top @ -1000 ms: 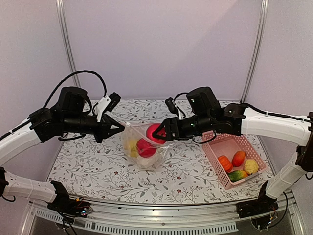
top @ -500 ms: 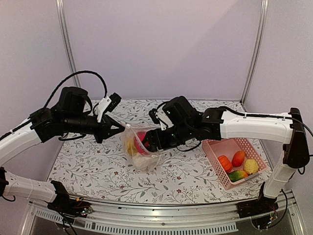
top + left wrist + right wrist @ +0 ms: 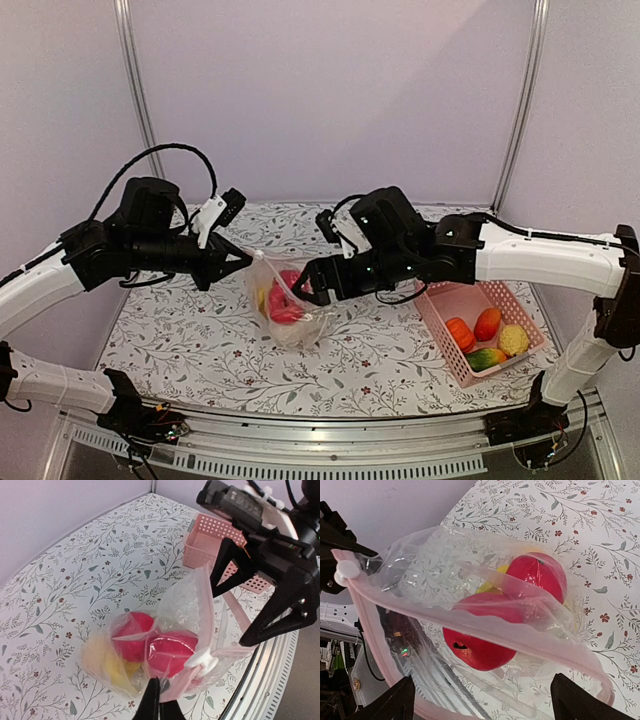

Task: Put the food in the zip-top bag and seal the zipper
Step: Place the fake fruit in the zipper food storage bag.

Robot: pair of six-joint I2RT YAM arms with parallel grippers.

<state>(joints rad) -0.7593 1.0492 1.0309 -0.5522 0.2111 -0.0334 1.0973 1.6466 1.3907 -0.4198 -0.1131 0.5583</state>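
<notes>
Item: zip-top bag (image 3: 300, 325), centre of frame, on the table. Left gripper (image 3: 152, 702) is clamped on the pink zipper (image 3: 530, 642) edge, lifting the mouth agape. Contents: two red fruits (image 3: 170, 652), banana (image 3: 117, 672). Right gripper (image 3: 303, 290) is spread wide, empty, at the mouth. Remaining food (image 3: 485, 340) lies in the pink basket (image 3: 440, 300), lower right.

One bag (image 3: 187, 602); two red fruits (image 3: 170, 652); one basket (image 3: 432, 318)
</notes>
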